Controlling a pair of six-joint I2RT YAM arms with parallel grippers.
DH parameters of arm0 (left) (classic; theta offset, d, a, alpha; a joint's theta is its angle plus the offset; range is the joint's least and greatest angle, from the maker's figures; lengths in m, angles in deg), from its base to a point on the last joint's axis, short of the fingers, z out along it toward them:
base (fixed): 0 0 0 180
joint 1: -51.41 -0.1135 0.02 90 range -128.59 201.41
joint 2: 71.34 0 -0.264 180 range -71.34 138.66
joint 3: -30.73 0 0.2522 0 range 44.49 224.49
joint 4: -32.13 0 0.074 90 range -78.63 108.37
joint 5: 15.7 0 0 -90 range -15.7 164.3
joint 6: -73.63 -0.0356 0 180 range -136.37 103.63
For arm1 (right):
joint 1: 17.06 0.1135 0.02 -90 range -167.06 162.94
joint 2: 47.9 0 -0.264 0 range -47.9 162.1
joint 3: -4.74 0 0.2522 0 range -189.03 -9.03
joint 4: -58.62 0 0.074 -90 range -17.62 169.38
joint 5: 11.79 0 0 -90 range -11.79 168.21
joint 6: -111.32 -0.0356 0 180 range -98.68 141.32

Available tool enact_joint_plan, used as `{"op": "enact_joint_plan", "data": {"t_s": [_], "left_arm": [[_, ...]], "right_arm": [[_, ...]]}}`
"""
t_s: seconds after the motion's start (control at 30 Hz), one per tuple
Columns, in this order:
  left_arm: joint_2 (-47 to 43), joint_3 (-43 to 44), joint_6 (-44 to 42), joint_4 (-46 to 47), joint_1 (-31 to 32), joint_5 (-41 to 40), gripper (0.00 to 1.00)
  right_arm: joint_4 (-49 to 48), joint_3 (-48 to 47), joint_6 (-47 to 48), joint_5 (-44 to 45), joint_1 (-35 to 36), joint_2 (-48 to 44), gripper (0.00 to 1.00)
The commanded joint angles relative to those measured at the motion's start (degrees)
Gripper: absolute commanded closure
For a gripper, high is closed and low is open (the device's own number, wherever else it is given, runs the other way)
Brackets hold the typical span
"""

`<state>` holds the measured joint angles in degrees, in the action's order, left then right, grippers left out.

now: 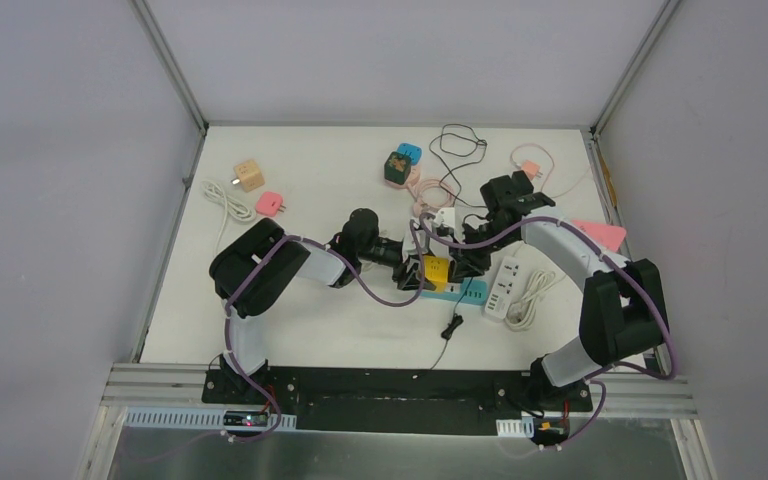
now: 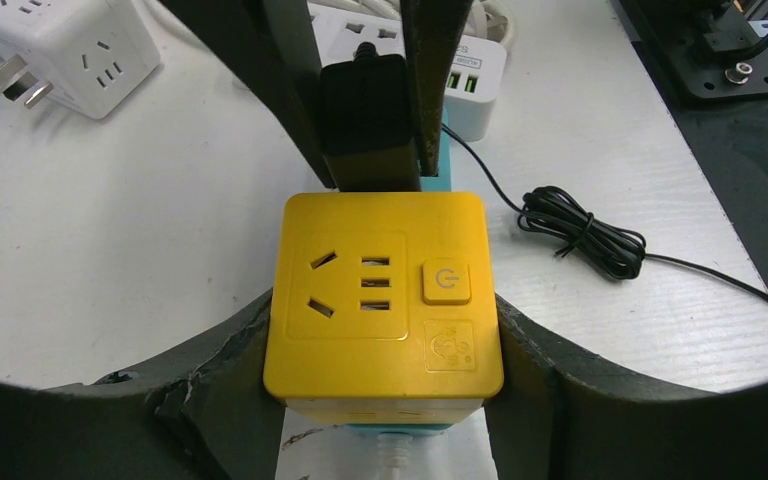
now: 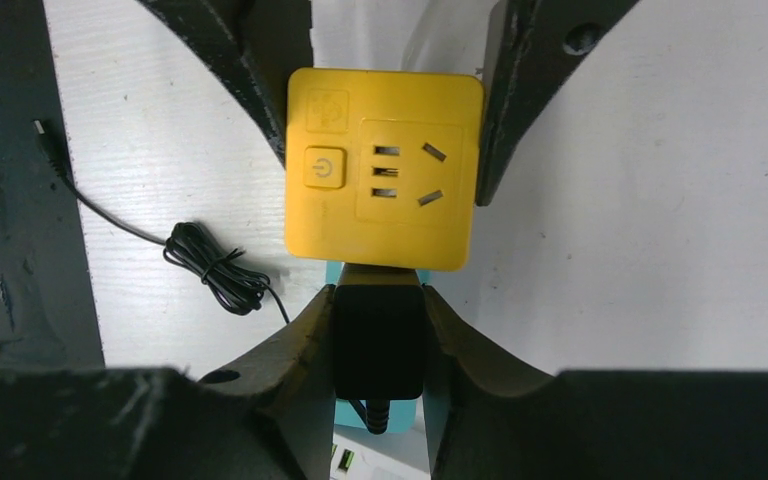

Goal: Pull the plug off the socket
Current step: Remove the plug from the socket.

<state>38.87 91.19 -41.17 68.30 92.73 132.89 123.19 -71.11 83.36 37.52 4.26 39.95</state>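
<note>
The socket (image 2: 385, 290) is a yellow cube with an outlet and a power button on its top face; it lies mid-table (image 1: 437, 271) on a teal strip. My left gripper (image 2: 385, 345) is shut on it, one finger pressed against each side. The plug (image 3: 378, 335) is a black block seated against the cube's side face, with its cable stub pointing away. My right gripper (image 3: 378, 330) is shut on the plug, its fingers (image 2: 430, 80) flanking the black body (image 2: 365, 105). The two grippers face each other across the cube.
A white power strip (image 1: 503, 285) lies just right of the socket, and a teal strip (image 1: 457, 292) runs under it. A coiled black cable (image 2: 580, 230) and a white cube adapter (image 2: 60, 45) lie nearby. Pink, wooden and dark green adapters (image 1: 397, 167) sit farther back.
</note>
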Motion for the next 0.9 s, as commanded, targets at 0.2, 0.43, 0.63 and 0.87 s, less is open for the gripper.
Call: {"op": "enact_joint_plan", "data": {"t_s": [0.2,0.43,0.63,0.87], "left_arm": [[-0.6,-2.9,8.9,8.7,0.5,-7.1,0.38],[-6.8,-4.9,13.8,8.6,0.4,-14.6,0.10],[-16.0,-5.1,15.8,-5.8,0.4,-21.3,0.08],[-25.6,-2.5,19.4,-21.8,0.4,-27.1,0.07]], "right_arm": [[10.4,-4.3,10.1,-1.1,0.6,-0.8,1.00],[12.5,-3.8,10.4,0.1,0.5,-3.4,1.00],[15.0,-3.1,11.1,-1.1,0.5,-5.2,1.00],[15.6,-3.0,8.9,-5.0,1.1,-6.0,1.00]]}}
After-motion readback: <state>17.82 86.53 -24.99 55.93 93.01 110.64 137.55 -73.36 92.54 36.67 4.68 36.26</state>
